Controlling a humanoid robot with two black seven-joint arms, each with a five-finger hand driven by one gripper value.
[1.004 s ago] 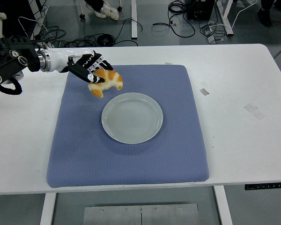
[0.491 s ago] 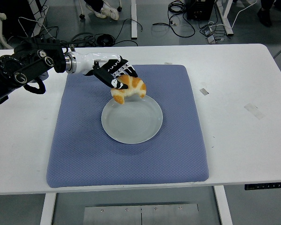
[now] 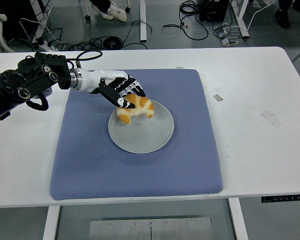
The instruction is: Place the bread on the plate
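A golden croissant-shaped bread is low over the far left part of the pale round plate; whether it touches the plate I cannot tell. My left hand reaches in from the left and its black fingers are curled around the bread's upper left side. The plate lies in the middle of a blue mat. The right arm is out of the picture.
The blue mat covers the centre of the white table. Two small tape marks lie on the bare table to the right. Cables and chair legs lie on the floor beyond the far edge.
My left hand carried the bread rightward and down, from over the mat's far left to the plate's far left part.
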